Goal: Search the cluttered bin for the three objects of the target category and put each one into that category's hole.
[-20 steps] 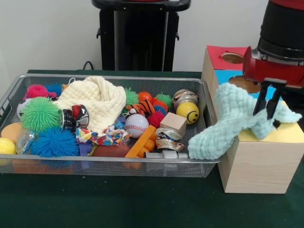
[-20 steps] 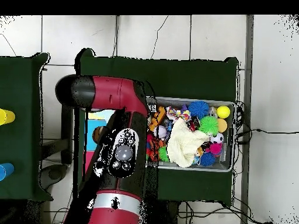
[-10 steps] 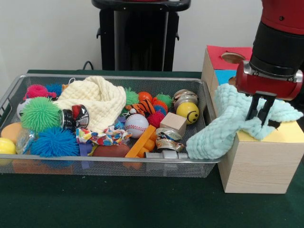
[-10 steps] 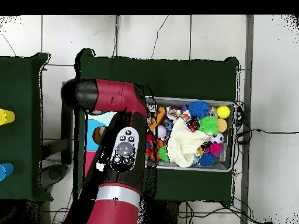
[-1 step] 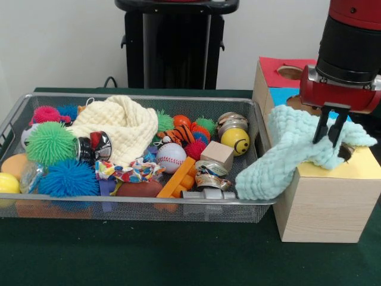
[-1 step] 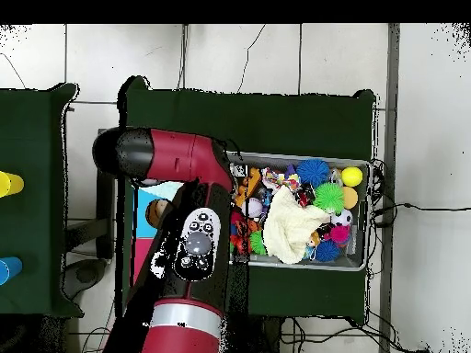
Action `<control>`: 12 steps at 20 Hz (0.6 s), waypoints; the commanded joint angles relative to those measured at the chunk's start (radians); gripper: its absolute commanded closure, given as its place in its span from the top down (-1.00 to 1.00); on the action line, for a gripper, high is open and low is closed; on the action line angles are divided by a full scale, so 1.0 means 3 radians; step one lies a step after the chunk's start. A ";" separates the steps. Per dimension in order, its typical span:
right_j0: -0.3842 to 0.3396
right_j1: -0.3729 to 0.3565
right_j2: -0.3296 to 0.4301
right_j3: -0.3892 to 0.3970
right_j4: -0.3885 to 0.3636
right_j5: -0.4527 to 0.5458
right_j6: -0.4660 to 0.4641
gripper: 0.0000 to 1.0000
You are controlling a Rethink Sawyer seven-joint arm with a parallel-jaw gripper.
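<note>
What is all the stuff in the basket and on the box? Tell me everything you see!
Wire basket: one, grey, on the green table.
Cream cloth: one, in the basket, towards the back.
Spiky balls: several; green, blue and pink, at the basket's left end.
Baseball: one, white, middle of the basket.
Smiley ball: one, yellow, at the basket's right end.
Wooden block: one, tan, beside the smiley ball.
Tiger toy: one, orange with stripes, behind the baseball.
Wooden box: one, with a red, blue and yellow top with holes, right of the basket.
Mint cloth: one, draped from the box top over the basket's edge.
Claw: black, on the red arm, down at the mint cloth on the box.
</note>
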 commanded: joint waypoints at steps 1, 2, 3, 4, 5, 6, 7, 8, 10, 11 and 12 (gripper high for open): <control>-0.0062 0.0091 0.0476 0.0336 0.0221 0.0055 0.0631 -1.00; -0.0063 0.0118 0.0484 0.0327 0.0233 0.0008 0.0636 -1.00; -0.0061 0.0162 0.0492 0.0311 0.0239 -0.0057 0.0636 -1.00; -0.0059 0.0205 0.0500 0.0295 0.0245 -0.0123 0.0635 -1.00; -0.0070 0.0246 0.0522 0.0293 0.0251 -0.0198 0.0620 -1.00; -0.0079 0.0272 0.0551 0.0314 0.0261 -0.0292 0.0598 -1.00; -0.0088 0.0304 0.0570 0.0317 0.0270 -0.0353 0.0589 -1.00; -0.0078 0.0330 0.0560 0.0309 0.0258 -0.0396 0.0588 -1.00; -0.0061 0.0382 0.0522 0.0272 0.0213 -0.0431 0.0575 -1.00; -0.0051 0.0408 0.0495 0.0250 0.0182 -0.0443 0.0570 -1.00; -0.0039 0.0432 0.0467 0.0231 0.0156 -0.0442 0.0567 -1.00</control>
